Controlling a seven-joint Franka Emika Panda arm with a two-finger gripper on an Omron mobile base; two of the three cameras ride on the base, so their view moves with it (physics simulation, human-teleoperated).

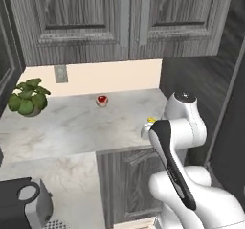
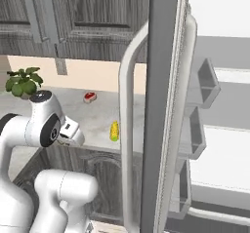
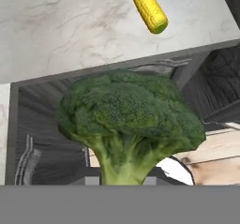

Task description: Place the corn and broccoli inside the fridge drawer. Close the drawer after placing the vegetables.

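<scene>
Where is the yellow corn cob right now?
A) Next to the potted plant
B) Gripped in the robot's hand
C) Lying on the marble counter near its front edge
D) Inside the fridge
C: the corn lies loose on the marble counter near its front edge, by the open fridge door, while the gripper is shut on the broccoli instead.

One corn (image 2: 114, 130), one broccoli (image 3: 129, 120), one potted plant (image 1: 28, 97), one red-topped cupcake (image 1: 102, 100)
</scene>
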